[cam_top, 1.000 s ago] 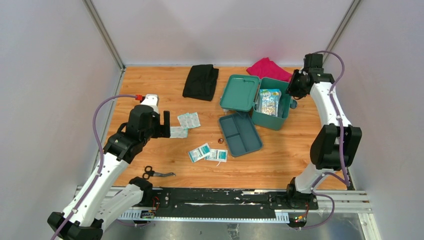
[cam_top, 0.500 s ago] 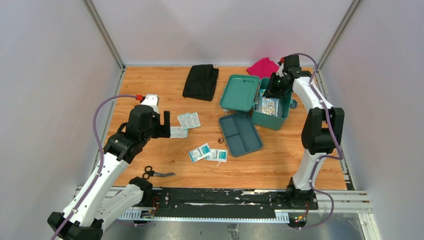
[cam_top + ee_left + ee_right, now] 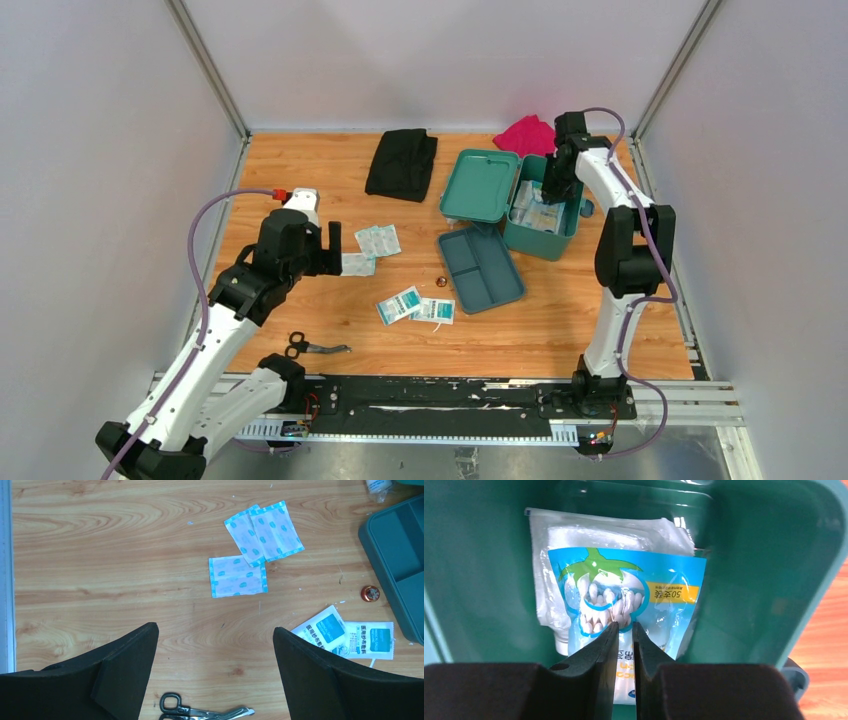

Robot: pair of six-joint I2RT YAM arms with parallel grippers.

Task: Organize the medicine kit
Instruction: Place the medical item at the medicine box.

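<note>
Inside the medicine kit (image 3: 484, 555), the right pincer (image 3: 625, 626) is held nearly pressed together over the swab bag (image 3: 624, 580); grip unconfirmed. Bag is best laid flat.

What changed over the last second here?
The right gripper swung left from beside the medicine kit and dipped into it, jaws narrowing almost shut over the cotton swab bag; a grip isn't confirmed. The left gripper, open, the inner tray and the packets stayed put.
</note>
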